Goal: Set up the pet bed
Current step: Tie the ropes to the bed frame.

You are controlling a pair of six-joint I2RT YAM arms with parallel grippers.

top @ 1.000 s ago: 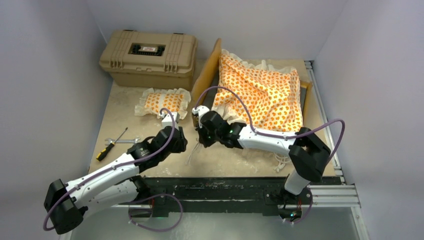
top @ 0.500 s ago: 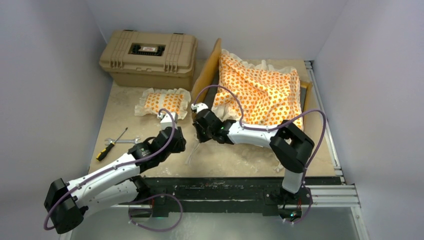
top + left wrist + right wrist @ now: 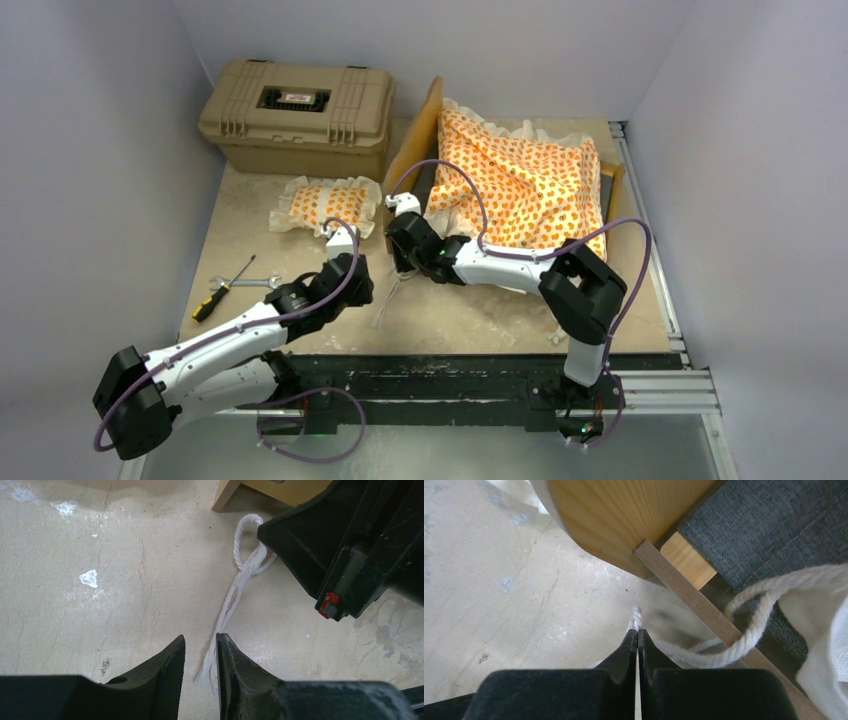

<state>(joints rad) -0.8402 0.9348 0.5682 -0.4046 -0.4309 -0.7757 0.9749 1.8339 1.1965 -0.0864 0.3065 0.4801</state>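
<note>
A: Where is the pet bed at this moment?

B: The wooden frame point(image 3: 612, 190) stands at the far right part of the table point(image 3: 240, 230), with its headboard point(image 3: 418, 130) toward the middle. The mattress cushion point(image 3: 525, 185) lies on it crumpled, not flat. The small pillow point(image 3: 325, 205) lies apart, just in front of the tan hard case point(image 3: 295, 115) in the far left corner.

A: How will these things handle, do you think?

B: I judge the cushion light and very soft, so it will sag where nothing supports it. The white cord point(image 3: 235, 600) coming from it is thin and limp, and can slip out of a pinch. The frame is stiff but probably light, so a hard pull on the cord may drag it. To spread the cushion I would take the ruffle at a corner, not the cord.

A: And the pincers?

B: The right gripper point(image 3: 637, 632) is pressed together on the cord, a bend of which sticks out above the fingertips, beside the frame's near left corner. The left gripper point(image 3: 201, 640) has a narrow gap between its fingers point(image 3: 170, 665). The cord's loose end lies on the table at this gap and does not look gripped.

A: The arms?

B: The right arm is folded, with its forearm running left in front of the frame and its wrist turned down. The left arm stretches from the near left corner toward the middle. Its gripper points down, just beside the right one.
</note>
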